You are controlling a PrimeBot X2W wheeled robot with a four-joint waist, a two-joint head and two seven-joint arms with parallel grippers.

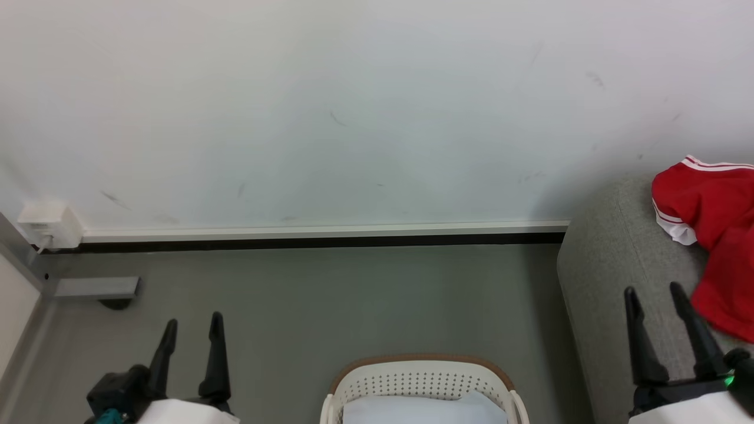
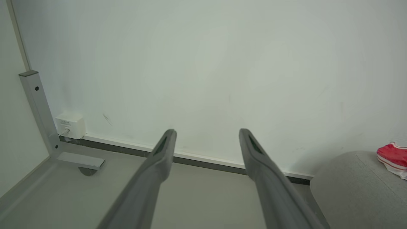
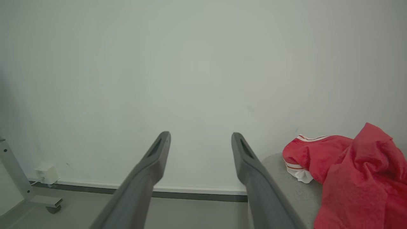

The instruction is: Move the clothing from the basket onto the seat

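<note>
The red clothing (image 1: 716,235) with white stripe trim lies crumpled on the grey seat (image 1: 612,265) at the right; the right wrist view has the clothing (image 3: 353,178) on the seat (image 3: 299,194) just right of my fingers. The cream-white basket (image 1: 421,380) with its brown rim sits at the bottom centre, a pale lining showing inside. My left gripper (image 1: 191,330) is open at the lower left over the floor, its fingers (image 2: 159,159) spread and holding nothing. My right gripper (image 1: 652,297) is open over the seat's near edge, left of the clothing and apart from it.
A white wall with a dark-edged skirting runs across the back. A white socket box (image 1: 50,225) sits on the wall at the left, beside a grey metal frame foot (image 1: 97,288) with a caster. Grey floor (image 1: 353,294) lies between the basket and the wall.
</note>
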